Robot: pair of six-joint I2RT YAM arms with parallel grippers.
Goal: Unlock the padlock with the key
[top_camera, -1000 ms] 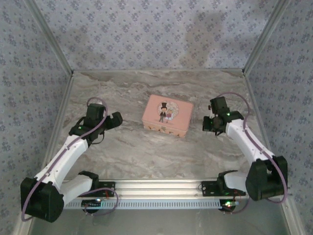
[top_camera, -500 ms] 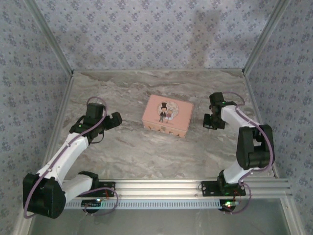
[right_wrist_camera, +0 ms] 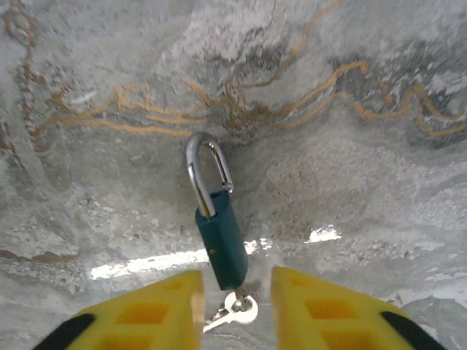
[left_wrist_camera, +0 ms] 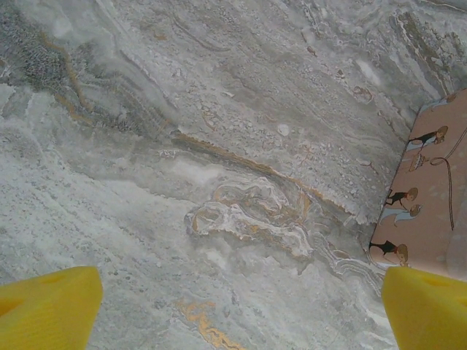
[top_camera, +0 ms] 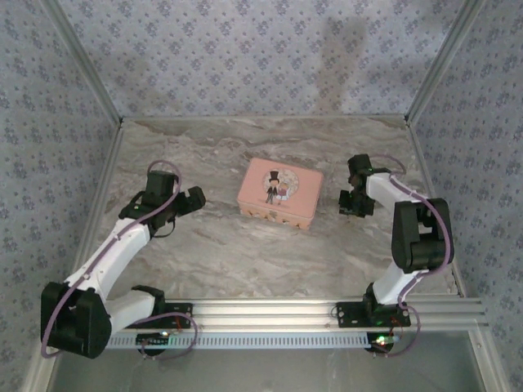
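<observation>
Right wrist view: one padlock [right_wrist_camera: 219, 233] lies flat on the marble table [right_wrist_camera: 365, 182], a grey, rough-looking stone surface with thin ochre veins. The lock has a dark teal, smooth, oblong body and a shiny, curved steel shackle [right_wrist_camera: 191, 171]. One leg of the shackle sits in the body; the other leg ends free, just above it. The long axis runs straight away from the right gripper [right_wrist_camera: 237, 281], with a slight lean. The shackle end points away from the gripper, and the keyhole end points toward it. One small silvery key [right_wrist_camera: 239, 306] sticks out of this near end. The two yellow plastic fingers [right_wrist_camera: 146, 313] stand a little apart, one on each side of the lock's near end and the key. A narrow gap shows, and they do not clamp anything.

From the left wrist, the left gripper [left_wrist_camera: 241, 313] is spread wide over bare marble, holding nothing. One pink tin [left_wrist_camera: 430, 189] with cartoon figures lies beyond its right fingertip.

From the top external camera, the tin [top_camera: 280, 192] sits between the left gripper [top_camera: 192, 200] and the right gripper [top_camera: 351, 204].
</observation>
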